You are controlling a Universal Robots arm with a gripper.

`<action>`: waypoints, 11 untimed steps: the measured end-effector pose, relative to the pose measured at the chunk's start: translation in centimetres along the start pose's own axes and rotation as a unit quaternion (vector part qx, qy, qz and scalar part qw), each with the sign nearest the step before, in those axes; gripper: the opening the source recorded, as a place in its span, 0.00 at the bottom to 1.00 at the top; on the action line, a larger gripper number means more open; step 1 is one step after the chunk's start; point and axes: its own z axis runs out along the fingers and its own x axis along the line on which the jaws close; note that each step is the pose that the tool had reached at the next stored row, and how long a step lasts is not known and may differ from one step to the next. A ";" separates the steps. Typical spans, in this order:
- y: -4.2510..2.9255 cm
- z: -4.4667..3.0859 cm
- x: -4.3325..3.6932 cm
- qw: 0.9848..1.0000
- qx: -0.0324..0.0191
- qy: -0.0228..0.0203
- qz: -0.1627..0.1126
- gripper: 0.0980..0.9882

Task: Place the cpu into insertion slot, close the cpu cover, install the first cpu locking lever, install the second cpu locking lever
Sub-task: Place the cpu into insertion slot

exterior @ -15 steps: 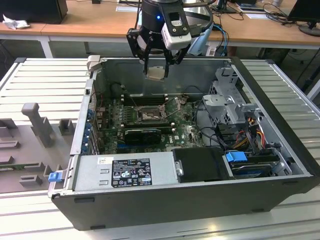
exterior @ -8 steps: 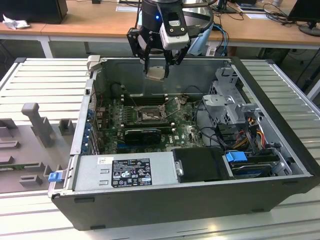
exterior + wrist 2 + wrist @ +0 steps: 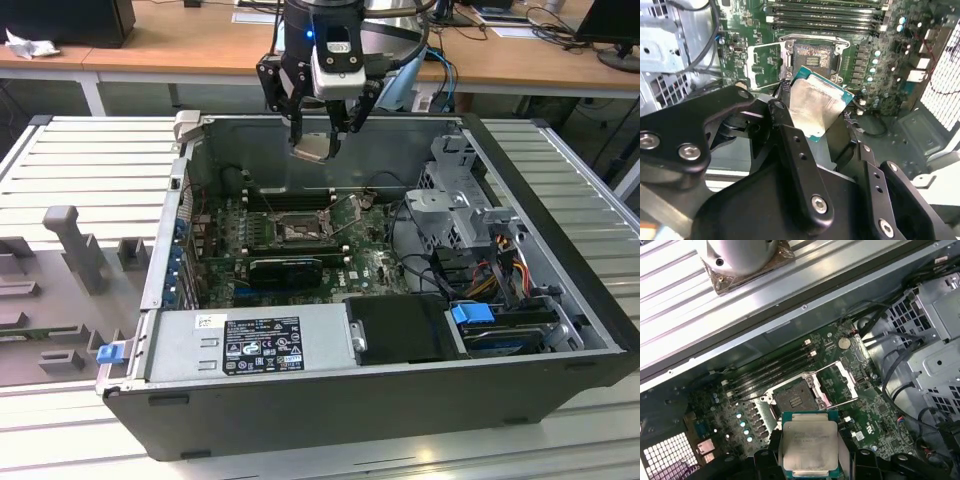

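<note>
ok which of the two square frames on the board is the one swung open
The cpu cover, its window showing green board, stands swung open beside the insertion slot, whose centre is dark.

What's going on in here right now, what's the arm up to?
The claw holds the cpu in the air above the open computer case. Below it, the insertion slot is bare, and the cpu cover is flipped open beside it. The chip is not yet seated.
</note>
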 end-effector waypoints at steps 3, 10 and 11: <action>0.00 0.02 0.00 1.000 0.000 -0.002 0.023 0.48; -0.03 0.40 -0.01 0.999 -0.001 -0.004 0.040 0.48; -0.04 0.45 -0.01 0.999 -0.001 -0.004 0.040 0.48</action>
